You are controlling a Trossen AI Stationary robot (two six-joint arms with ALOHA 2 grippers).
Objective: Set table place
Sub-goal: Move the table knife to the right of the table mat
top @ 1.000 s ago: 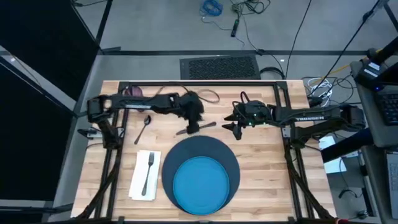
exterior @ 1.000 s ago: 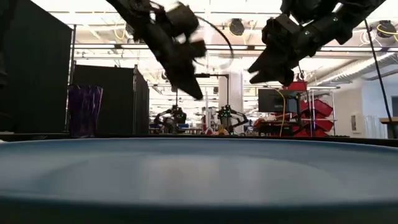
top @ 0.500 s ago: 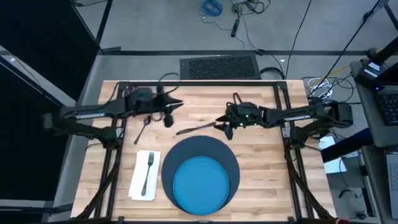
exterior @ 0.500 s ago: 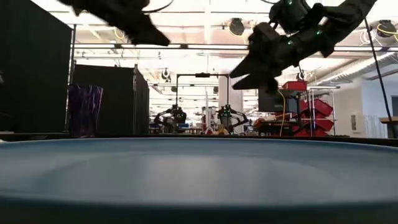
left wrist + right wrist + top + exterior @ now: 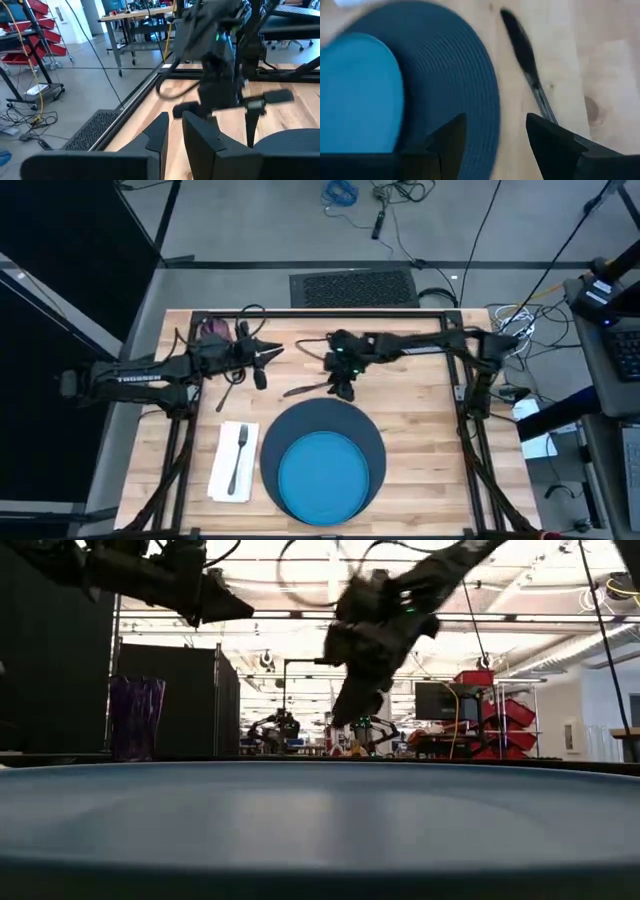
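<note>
Landmark: dark blue round mat near the front edge of the wooden table. Bright blue plate sits on the mat, toward its front. In the low view the plate fills the whole lower half and hides the tabletop, mat and cutlery behind it.

White napkin lies just left of the mat, apart from it, with the fork lying on top.

Knife lies on bare wood just behind the mat's back rim, angled, dark blade to the left; its right end is covered by the right gripper. Right wrist view shows the knife blurred, beside the mat edge, not touching it.

Right gripper hangs over the knife, just behind the mat; fingers spread wide, nothing between them.

Left gripper is behind and left of the mat, well apart from it; fingers a narrow gap apart, empty. The arm covers most of the spoon; only its lower part shows.

Purple cup stands at the back left corner, far from the mat, partly hidden by arm and cable. In the low view it shows as a dark purple shape at left.
</note>
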